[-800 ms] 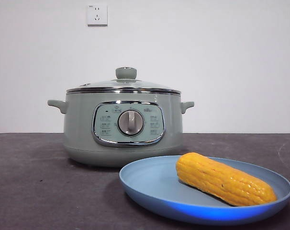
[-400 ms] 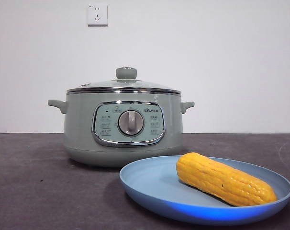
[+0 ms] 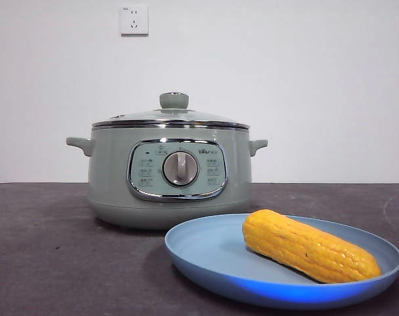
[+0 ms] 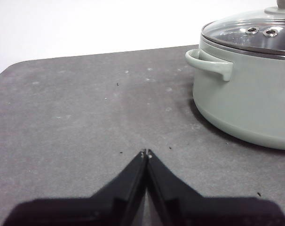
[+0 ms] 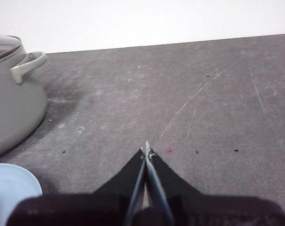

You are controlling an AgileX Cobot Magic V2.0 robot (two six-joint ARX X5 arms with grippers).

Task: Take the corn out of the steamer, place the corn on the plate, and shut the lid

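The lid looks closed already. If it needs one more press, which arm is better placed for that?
Probably left. The left gripper, jaws shut, sits over the table beside the steamer, with the lid large in its view. The right gripper sees only a sliver of lid.

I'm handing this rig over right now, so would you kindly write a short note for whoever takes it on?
Left gripper: shut, empty, over bare table beside the steamer.
Right gripper: shut, empty, over the table on the steamer's other side.
Corn lies on the blue plate in front of the steamer.
Lid sits on the steamer.
Done: corn out and plated, lid closed.
Left: nothing visible.
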